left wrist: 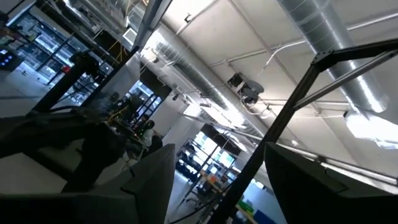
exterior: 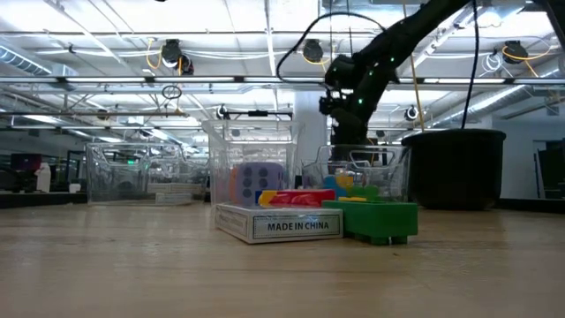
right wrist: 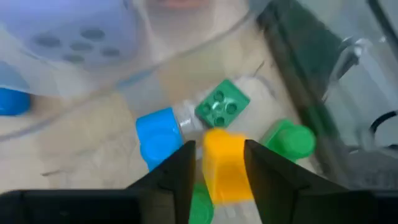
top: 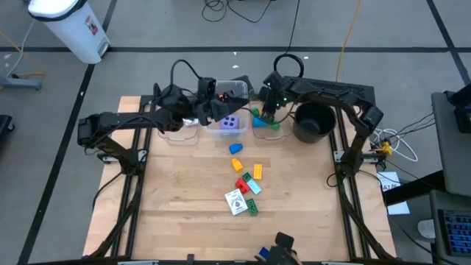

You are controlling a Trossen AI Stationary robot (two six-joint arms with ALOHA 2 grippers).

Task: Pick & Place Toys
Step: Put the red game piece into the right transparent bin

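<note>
My right gripper [right wrist: 221, 152] reaches down into the right clear bin [top: 265, 126]. A blurred yellow brick [right wrist: 225, 165] stands between its fingers, which are apart. Below it on the bin floor lie green bricks [right wrist: 222, 106] and a blue brick [right wrist: 155, 134]. A purple die [top: 230, 124] rests in the middle bin. More bricks [top: 258, 171], a blue piece [top: 235, 148] and a white card box [top: 236, 202] lie on the table's middle. My left gripper [top: 213, 110] is open high above the middle bin, raised and pointing up at the ceiling, with nothing between its fingers. My right gripper has the yellow brick [right wrist: 224, 155] in the gap between its two fingers, which slant down into the bin from above. The brick fills the gap and shows blurred. I cannot tell whether the fingers touch its sides.
A black pot [top: 314, 121] stands right of the bins at the far right. A third clear bin [top: 180, 132] stands at the far left. The near half of the wooden table [top: 184, 221] is bare around the card box and a green brick [exterior: 380, 221].
</note>
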